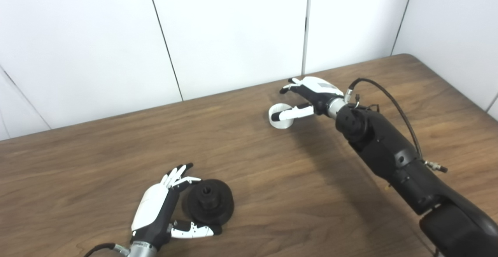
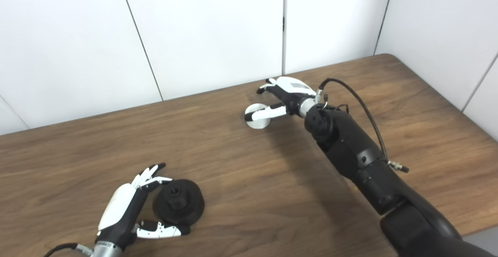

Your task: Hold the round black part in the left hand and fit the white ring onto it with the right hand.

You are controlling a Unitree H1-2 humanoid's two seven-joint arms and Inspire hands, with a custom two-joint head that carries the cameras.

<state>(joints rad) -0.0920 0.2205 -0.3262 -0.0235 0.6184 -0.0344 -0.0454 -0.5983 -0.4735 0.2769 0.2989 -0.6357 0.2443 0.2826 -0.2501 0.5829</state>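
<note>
While both parts lie on the wooden surface (image 1: 249, 159), neither is lifted yet; entries as follows.

Item 1: round black part (image 1: 208, 205), stepped disc w/ raised hub and centre bore, hub up, resting flat at approx 7 o'clock of the surface. Left hand (image 1: 165, 206) cupped round it from the 9 o'clock side: fingers (image 1: 177, 174) spread and curved over the far rim, thumb along the near rim at 6 o'clock. Fingers partly open, bracketing the part; contact at the thumb likely, firm grip not evident. Judged: placed so as to close and raise the disc w/ hub exposed for fitting.

Item 2: white ring (image 1: 281, 117), short wide band, lying flat on the surface at approx 1 o'clock, well apart from item 1. Right hand (image 1: 311, 95) reaches from 3 o'clock; thumb lies across the ring's opening, other fingers arched above and beyond. Whether ring is pinched: cannot tell. Judged: pick-up stage, fitting not begun.
</note>
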